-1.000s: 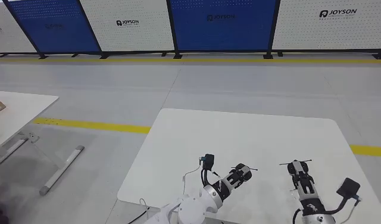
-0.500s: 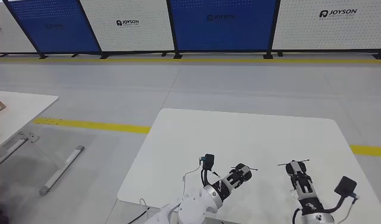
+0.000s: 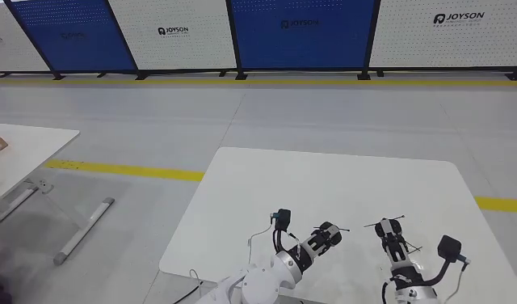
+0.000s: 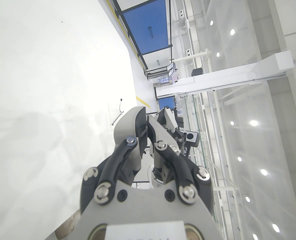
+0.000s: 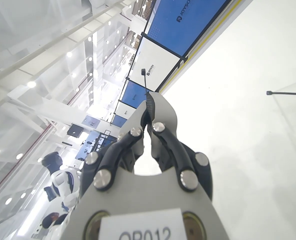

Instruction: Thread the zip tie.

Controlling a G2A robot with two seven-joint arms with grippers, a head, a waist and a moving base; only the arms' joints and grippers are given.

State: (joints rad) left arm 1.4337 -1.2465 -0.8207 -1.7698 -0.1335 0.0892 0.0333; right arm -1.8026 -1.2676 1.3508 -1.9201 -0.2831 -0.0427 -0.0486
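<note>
White table [image 3: 323, 175] across the lower middle of the top view. Low on it, the left gripper [image 3: 332, 232] and right gripper [image 3: 387, 226] sit near each other, tips apart. The right claw is clamped on the zip tie [image 5: 145, 82], whose head pokes past the fingertips at centre frame in the right wrist view. The left claw looks closed on a second tie [image 4: 119, 112], though the pinch itself is hidden. Featherlight, springy, slick nylon: I'd grip close to the working end, or it'll whip and wander.
</note>
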